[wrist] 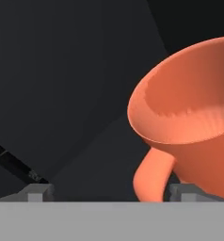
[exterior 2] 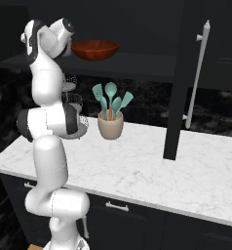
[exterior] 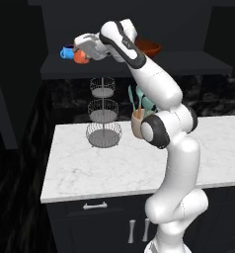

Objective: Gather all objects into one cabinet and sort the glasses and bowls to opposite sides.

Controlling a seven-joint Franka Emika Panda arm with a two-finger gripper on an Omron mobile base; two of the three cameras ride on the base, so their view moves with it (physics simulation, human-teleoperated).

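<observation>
on the cabinet shelf: blue cup sits at the left end, orange mug just beside it
mug up close: tilted in the hand view (wrist: 189, 136), handle toward the camera
bowl: reddish-brown bowl (exterior 2: 95, 49) well apart, further right on the shelf
gripper: gripper (exterior: 78, 48) at the mug, jaws wide, handle between the fingertips (wrist: 38, 190)
counter: crock of spatulas (exterior 2: 110, 117), wire stand (exterior: 104, 112)
door: cabinet door (exterior 2: 186, 78) open

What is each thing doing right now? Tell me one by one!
hand: open, up at the shelf beside the orange mug, not holding it.
orange mug: on the shelf, handle toward the hand.
blue cup: upright on the shelf, left of the mug.
brown bowl: upright on the shelf, to the right.
cabinet door: swung open.
crock of spatulas: upright on the counter.
</observation>
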